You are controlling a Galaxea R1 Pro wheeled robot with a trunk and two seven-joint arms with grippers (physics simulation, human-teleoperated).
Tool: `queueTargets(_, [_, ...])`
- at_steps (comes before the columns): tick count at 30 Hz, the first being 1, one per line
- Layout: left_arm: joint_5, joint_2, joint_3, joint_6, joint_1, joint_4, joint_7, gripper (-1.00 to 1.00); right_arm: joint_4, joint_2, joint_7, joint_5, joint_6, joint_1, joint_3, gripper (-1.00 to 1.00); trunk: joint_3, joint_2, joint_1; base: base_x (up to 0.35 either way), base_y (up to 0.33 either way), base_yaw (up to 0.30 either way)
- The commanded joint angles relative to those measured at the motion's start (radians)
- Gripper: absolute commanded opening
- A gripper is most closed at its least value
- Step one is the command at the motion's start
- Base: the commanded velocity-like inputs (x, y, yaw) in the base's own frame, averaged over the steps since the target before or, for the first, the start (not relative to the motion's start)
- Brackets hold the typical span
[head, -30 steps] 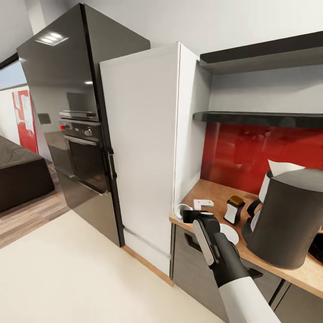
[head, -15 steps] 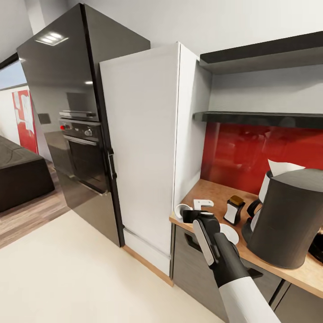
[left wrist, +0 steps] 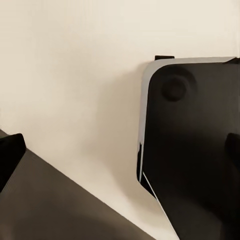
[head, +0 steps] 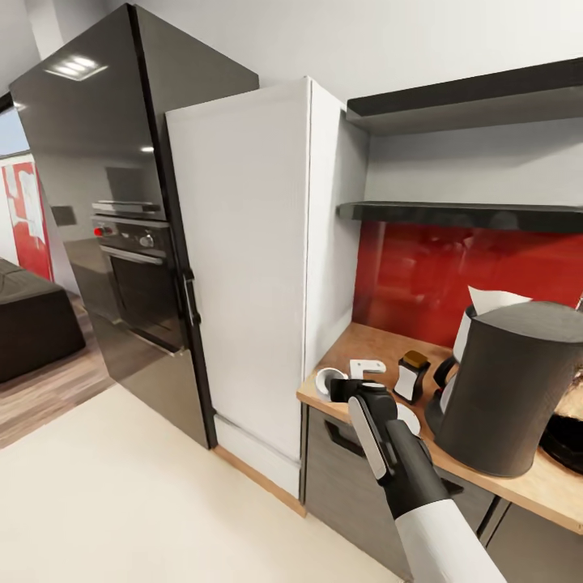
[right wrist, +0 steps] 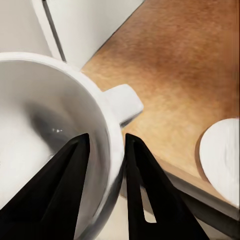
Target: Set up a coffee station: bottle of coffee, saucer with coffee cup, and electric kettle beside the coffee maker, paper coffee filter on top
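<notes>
**One cup pinched at the counter's corner**

Two black fingers of my right gripper (right wrist: pixel 106 165) straddle the wall of the white coffee cup (right wrist: pixel 50 125): one finger sits inside the bowl, the other outside, with the rim clamped between them. The cup's handle (right wrist: pixel 122 102) sticks out toward the wooden countertop (right wrist: pixel 185 65).

From the head camera, my right gripper (head: pixel 344 389) reaches out from the 6 o'clock edge of the picture, and the coffee cup (head: pixel 327 379) sits at the near left corner of the countertop (head: pixel 380 344), at about 5 o'clock from the picture's centre. The saucer (head: pixel 409 417) lies just at 3 o'clock of the gripper, partly hidden by my arm. At 1 o'clock from the cup a small white piece (head: pixel 366 367) of my right gripper shows against the wood. The bottle of coffee (head: pixel 411 376), white with a brown cap, stands upright beyond the saucer. The big dark electric kettle (head: pixel 506 385) fills the 3 o'clock side, and behind it I see the coffee maker (head: pixel 453 368) with a paper coffee filter (head: pixel 494 300) poking up above it.

A dark fridge (head: pixel 105 202) and a tall white cabinet (head: pixel 243 259) stand at 9 to 10 o'clock.

The left wrist camera looks at pale floor (left wrist: pixel 70 75) and a dark rounded panel (left wrist: pixel 195 150); I cannot tell whether the left gripper is open or closed.
</notes>
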Motion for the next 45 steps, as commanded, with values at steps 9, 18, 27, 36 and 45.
queueTargets(9, [-0.006,0.000,0.007,-0.002,0.001,-0.002,0.001,1.00,0.001,0.000,-0.009,-0.011,0.002,-0.001,0.002,-1.00,0.001,-0.001,0.000,0.000,0.000,-0.289])
queueTargets(18, [-0.006,0.000,0.007,-0.002,0.001,-0.002,0.001,1.00,0.001,0.000,-0.009,-0.011,0.002,-0.001,0.002,-1.00,0.001,-0.001,0.000,0.000,0.007,-0.265])
queueTargets(27, [-0.006,-0.001,0.007,-0.002,0.001,-0.003,0.001,1.00,0.001,0.000,-0.009,-0.011,0.002,0.000,0.002,-1.00,0.001,-0.001,0.000,0.041,0.176,-0.258])
queueTargets(36, [-0.006,0.002,0.007,-0.002,0.001,-0.003,0.001,1.00,0.001,0.000,-0.009,-0.011,0.002,-0.001,0.002,-1.00,0.001,-0.001,0.000,0.016,0.028,-0.258])
queueTargets(45, [-0.006,0.001,0.007,-0.002,0.001,-0.003,0.001,1.00,0.002,0.000,-0.009,-0.011,0.002,-0.001,0.002,-1.00,0.001,-0.001,0.000,0.064,0.240,-0.258])
